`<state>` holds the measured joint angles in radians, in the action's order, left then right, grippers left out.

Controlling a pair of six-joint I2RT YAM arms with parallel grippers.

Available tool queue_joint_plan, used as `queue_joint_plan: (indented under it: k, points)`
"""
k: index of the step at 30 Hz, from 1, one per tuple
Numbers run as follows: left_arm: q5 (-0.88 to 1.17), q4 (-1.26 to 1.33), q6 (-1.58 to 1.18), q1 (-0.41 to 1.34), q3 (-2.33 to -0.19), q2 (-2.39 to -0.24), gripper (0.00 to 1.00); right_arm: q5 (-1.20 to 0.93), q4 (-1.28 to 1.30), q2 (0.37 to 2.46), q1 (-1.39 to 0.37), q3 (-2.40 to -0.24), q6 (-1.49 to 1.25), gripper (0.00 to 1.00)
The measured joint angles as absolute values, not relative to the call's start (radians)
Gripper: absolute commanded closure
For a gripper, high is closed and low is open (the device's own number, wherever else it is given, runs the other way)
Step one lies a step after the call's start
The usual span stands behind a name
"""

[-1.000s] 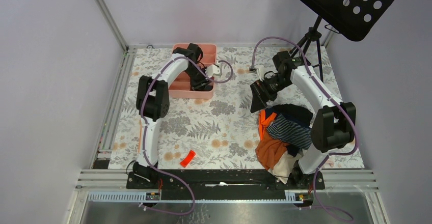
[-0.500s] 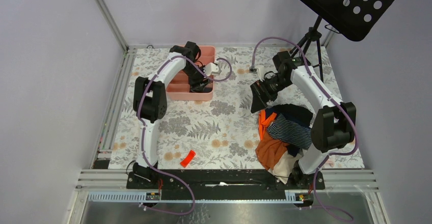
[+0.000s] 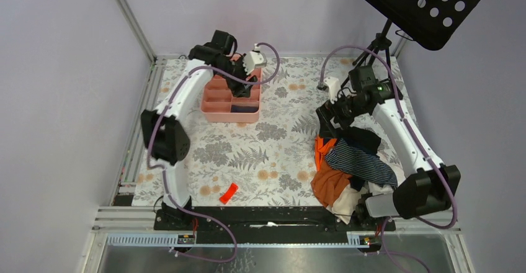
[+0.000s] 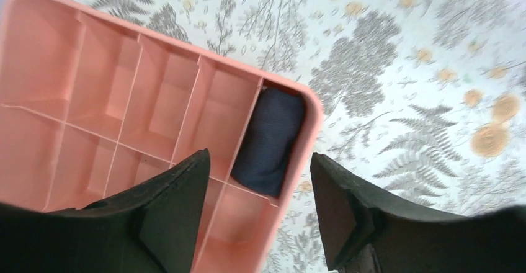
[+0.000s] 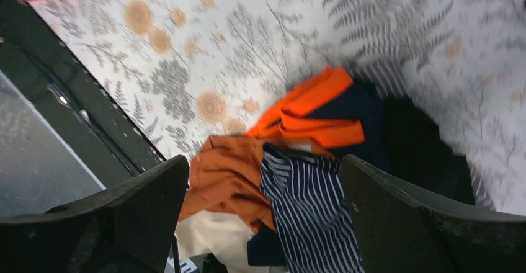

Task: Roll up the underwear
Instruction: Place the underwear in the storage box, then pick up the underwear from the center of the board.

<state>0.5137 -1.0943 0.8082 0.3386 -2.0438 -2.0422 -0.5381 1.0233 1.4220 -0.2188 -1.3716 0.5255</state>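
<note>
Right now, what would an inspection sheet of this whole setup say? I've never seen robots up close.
Surface: floral tablecloth, lying flat.
Job's things: rolled navy underwear in a corner compartment of the pink tray; striped underwear unrolled on the clothes pile at the right.
Clutter: orange garment and cream cloth in that pile; red scrap near the front edge.
Grippers: left gripper open, empty, above the tray; right gripper open, empty, above the pile.
Cables: purple cables loop off both arms.
Surroundings: black perforated stand on a tripod at the back right; plain walls.
</note>
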Motion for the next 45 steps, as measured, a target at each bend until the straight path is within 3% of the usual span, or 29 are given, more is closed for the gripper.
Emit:
queue_joint_plan:
  k: [5, 8, 12, 20, 31, 36, 45]
  points:
    - [0.517, -0.919, 0.666, 0.409, -1.728, -1.705, 0.34, -0.397, 1.007, 1.296, -0.189, -1.183, 0.506, 0.00]
    - [0.509, -0.842, 0.527, 0.464, -1.544, -1.577, 0.34, -0.323, 0.987, 1.181, -0.187, -1.061, 0.500, 0.11]
    - [0.419, -0.738, 0.305, 0.488, -1.366, -1.547, 0.30, -0.256, 0.965, 1.034, -0.187, -0.958, 0.500, 0.30]
    - [0.358, -0.615, 0.134, 0.515, -1.143, -1.541, 0.29, -0.166, 0.794, 1.101, -0.187, -0.874, 0.474, 0.35]
    - [0.266, -0.457, 0.192, 0.519, -1.039, -1.582, 0.29, -0.146, 0.623, 1.174, -0.187, -0.848, 0.446, 0.65]
    - [0.204, -0.396, 0.218, 0.517, -1.064, -1.685, 0.28, -0.130, 0.612, 1.186, -0.187, -0.848, 0.444, 0.97]
    - [0.123, -0.362, 0.231, 0.503, -1.188, -1.832, 0.29, -0.218, 0.698, 1.189, -0.188, -0.966, 0.434, 1.00]
